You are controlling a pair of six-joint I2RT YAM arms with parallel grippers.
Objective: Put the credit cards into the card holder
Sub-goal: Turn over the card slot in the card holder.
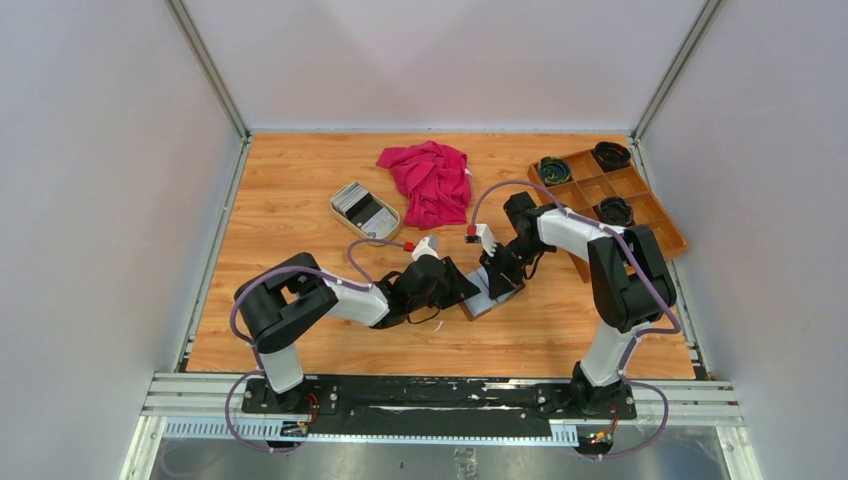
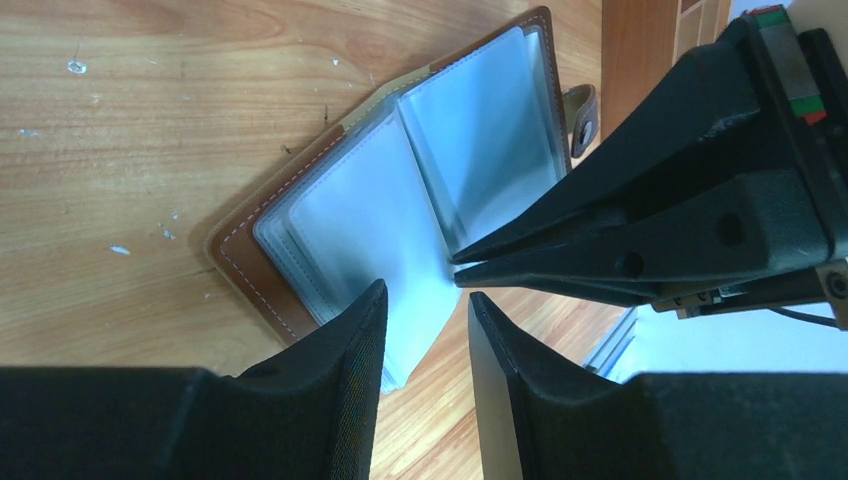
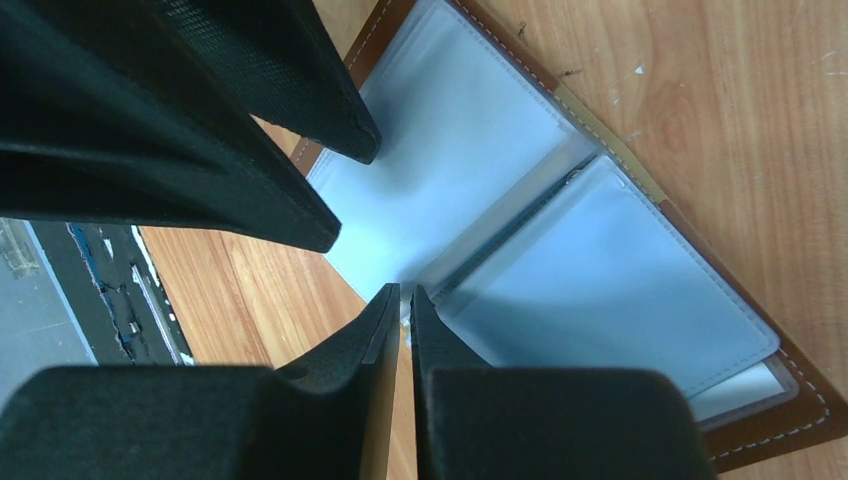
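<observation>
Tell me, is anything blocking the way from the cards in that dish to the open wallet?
No loose object lies between the credit cards and the card holder. But both arms crowd it: the left end effector sits on the dish side, the right end effector at its clear sleeves.

From above, my left gripper (image 1: pixel 468 287) and right gripper (image 1: pixel 497 283) cover most of the card holder (image 1: pixel 478 307). The credit cards (image 1: pixel 362 206) in the dish (image 1: pixel 336 210) are too small to count. The right wrist view's edge crops the card holder's corner.
</observation>
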